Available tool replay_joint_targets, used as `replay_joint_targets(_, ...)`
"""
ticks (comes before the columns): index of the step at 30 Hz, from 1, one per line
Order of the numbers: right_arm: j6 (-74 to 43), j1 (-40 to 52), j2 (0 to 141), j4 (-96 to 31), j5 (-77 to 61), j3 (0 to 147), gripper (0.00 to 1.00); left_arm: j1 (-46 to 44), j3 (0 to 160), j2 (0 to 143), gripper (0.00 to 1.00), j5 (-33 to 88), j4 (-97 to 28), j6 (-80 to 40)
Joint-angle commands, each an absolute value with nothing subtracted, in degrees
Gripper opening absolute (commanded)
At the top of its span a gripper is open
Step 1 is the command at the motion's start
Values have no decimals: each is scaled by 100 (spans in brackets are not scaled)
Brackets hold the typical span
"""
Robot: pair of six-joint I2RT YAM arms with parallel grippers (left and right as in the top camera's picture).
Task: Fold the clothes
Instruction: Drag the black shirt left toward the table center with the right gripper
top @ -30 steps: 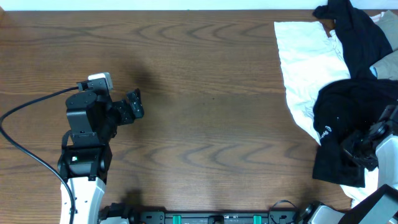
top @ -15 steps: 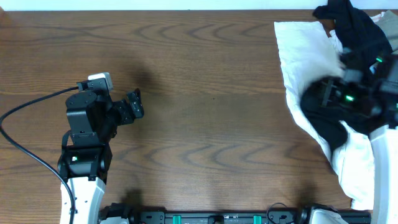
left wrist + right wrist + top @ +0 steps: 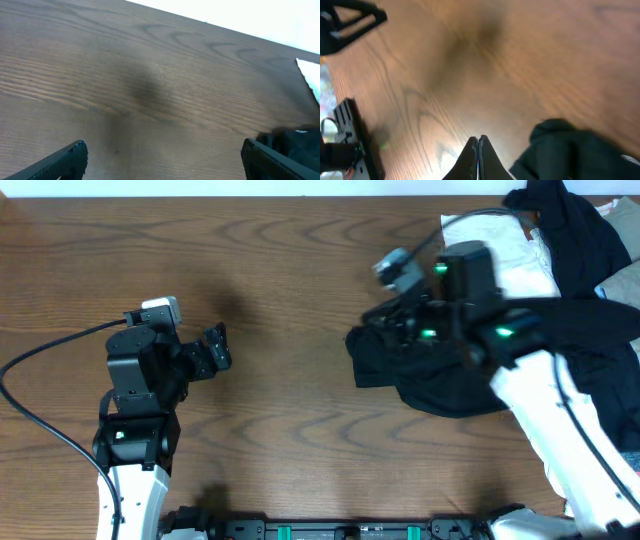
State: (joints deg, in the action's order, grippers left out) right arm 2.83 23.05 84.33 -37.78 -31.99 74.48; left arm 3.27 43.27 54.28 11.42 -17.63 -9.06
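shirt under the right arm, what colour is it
Plain black; the shirt shows best in the overhead view.

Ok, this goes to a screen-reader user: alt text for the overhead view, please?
The right gripper, shut on a bunched black polo shirt, holds it right of centre on the table. The left gripper sits open at left; a white cloth and another black garment lie top right.

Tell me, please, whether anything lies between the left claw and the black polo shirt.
Nothing visible does. Only bare wooden table lies between the open left claw and the black polo shirt, which the shut right claw holds.
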Motion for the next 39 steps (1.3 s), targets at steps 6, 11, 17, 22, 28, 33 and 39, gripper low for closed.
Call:
replay_joint_targets(6,305,2397,8827,-3813,-2211,7511,17,329,4453,5424,98,1155,-1754,-937)
replay_joint_targets(11,451,2276,8831,-4294,-1531,7502,50,329,4449,5424,98,1153,-1754,-934)
replay_joint_targets(17,694,2377,9220,-4473,-1356,7452,67,329,4449,5522,98,1153,-1754,-937)
replay_joint_targets(22,692,2401,9859,-4405,-1004,7452,71,329,4449,5629,98,1153,-1754,-937)
replay_joint_targets(28,690,2412,10578,-4097,-1087,7452,59,329,4449,5664,98,1153,-1752,-934)
replay_joint_targets(33,690,2484,10648,-3629,-1653,7531,1,329,4449,5677,98,1153,-1752,-934)
replay_joint_targets(39,604,2482,10180,-3402,-2099,8764,1,329,4449,5682,98,1151,-1752,-934)
